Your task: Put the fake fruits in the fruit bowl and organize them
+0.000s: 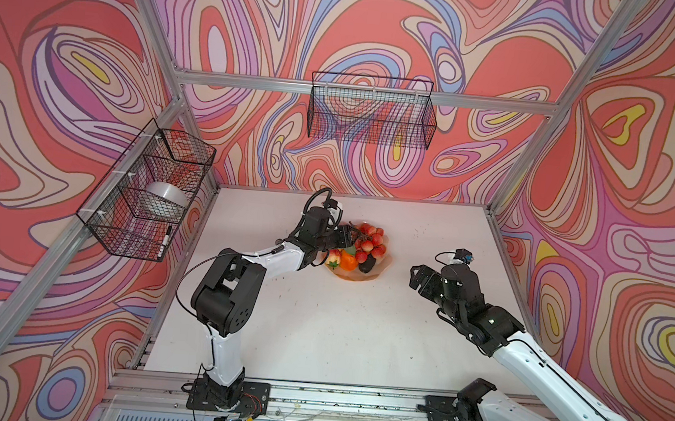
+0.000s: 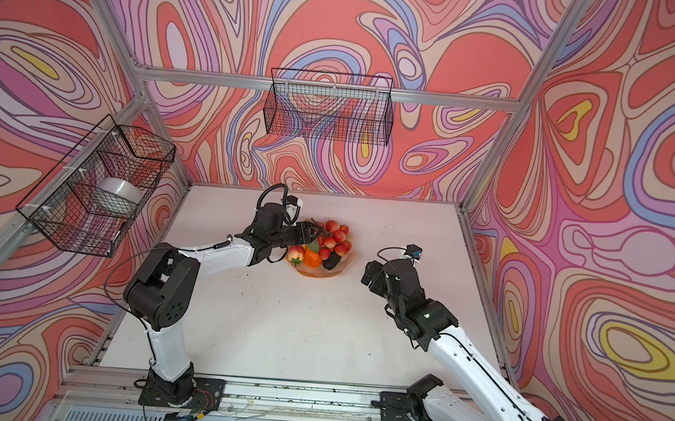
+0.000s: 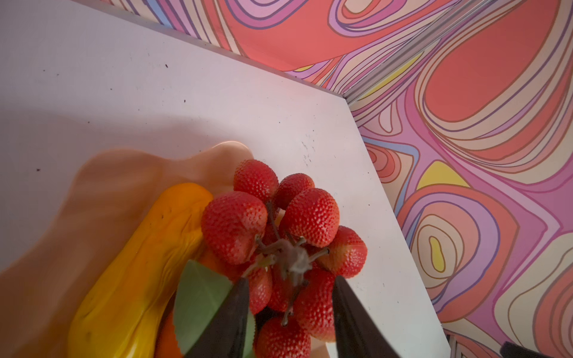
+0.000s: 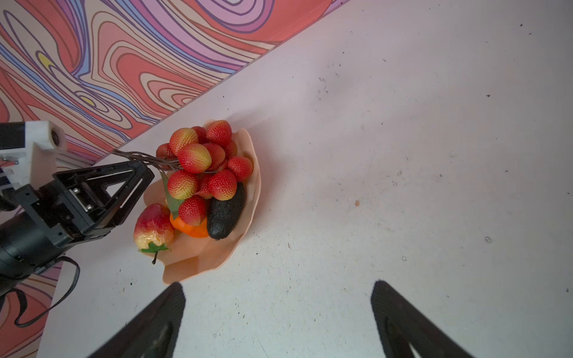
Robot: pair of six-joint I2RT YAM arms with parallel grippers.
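Bowl on white table | grape cluster piled inside over mango, orange, avocado, strawberry | left gripper spread, jaws either side of grape stem, not pinching | right gripper spread wide above table, well apart from bowl

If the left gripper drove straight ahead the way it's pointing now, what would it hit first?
Most likely the red fruit cluster in the fruit bowl: the left gripper has open jaws either side of its stem, berries right ahead. Exact gap unclear.
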